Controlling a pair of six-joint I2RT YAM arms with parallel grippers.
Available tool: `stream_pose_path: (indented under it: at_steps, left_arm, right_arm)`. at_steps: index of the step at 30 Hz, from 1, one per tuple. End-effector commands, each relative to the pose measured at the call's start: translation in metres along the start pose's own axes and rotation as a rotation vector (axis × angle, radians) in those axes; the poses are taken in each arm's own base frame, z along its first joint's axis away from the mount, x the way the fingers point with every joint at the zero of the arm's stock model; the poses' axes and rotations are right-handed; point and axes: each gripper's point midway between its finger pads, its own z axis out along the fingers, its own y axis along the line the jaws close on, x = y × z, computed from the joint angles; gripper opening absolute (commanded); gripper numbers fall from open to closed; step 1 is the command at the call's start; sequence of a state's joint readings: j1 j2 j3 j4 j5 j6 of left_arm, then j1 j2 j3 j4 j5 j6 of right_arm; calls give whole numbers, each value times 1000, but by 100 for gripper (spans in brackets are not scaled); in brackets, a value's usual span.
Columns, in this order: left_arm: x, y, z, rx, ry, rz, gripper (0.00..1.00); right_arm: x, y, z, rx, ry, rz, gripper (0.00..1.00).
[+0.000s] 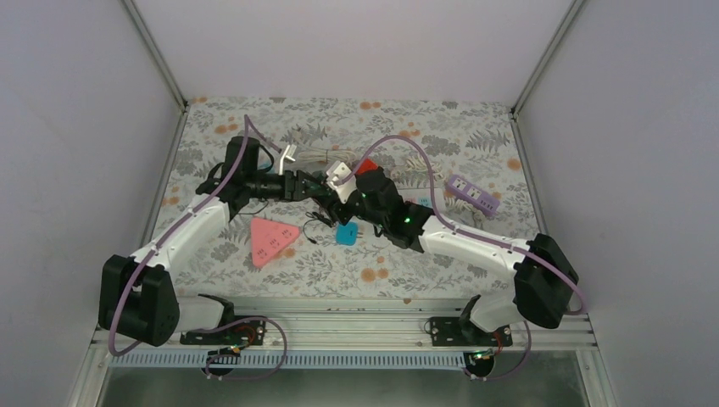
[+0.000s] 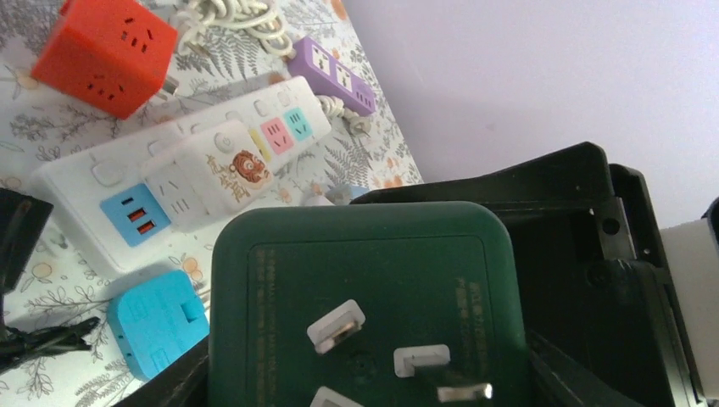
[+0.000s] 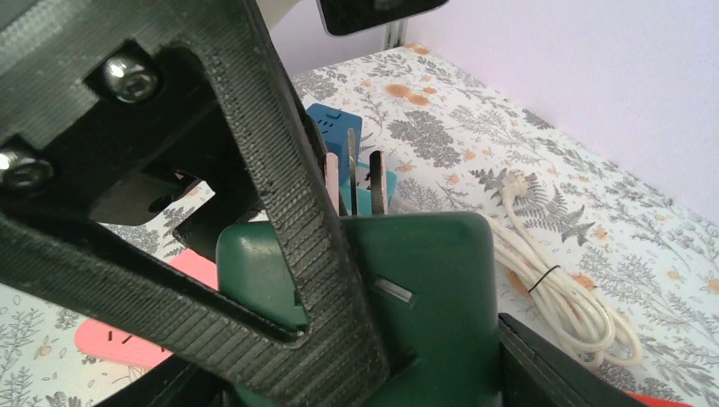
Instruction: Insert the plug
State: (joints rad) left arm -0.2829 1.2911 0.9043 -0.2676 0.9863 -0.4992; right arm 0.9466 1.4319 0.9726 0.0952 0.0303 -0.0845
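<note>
My right gripper [image 1: 346,197] clamps the dark green plug [image 2: 365,297] mid-table, beyond the pink triangular power strip [image 1: 271,240]. My left gripper [image 1: 312,185] flanks it; I cannot tell whether it grips.

Green plug adapter [image 2: 365,305]: cut off at 6 o'clock in left wrist view, lowest prong only partly shown, moulded print illegible. In right wrist view, largely hidden behind black ribbed finger [image 3: 280,212].
Red cube socket [image 2: 102,51]: clipped at 11 o'clock.
Pink triangular socket [image 3: 119,343]: mostly covered.
Black object [image 2: 15,237]: cut off at 9 o'clock, unidentifiable.
</note>
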Motion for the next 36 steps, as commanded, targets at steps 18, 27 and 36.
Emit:
stream_pose_path:
  at_steps: [18,27,36]
  left_arm:
    - [-10,-90,-25,273,59,-52,47]
    - [-20,-134,-43,365,60,-66,47]
    - [-29,-157,-54,396,10,-6,47]
  right_arm:
    - [-74,6,-75,-41,-441,-67,88]
    - [-115,3,-89,-8,-687,-101,93]
    - [-133,7,-85,7,-859,-199,85]
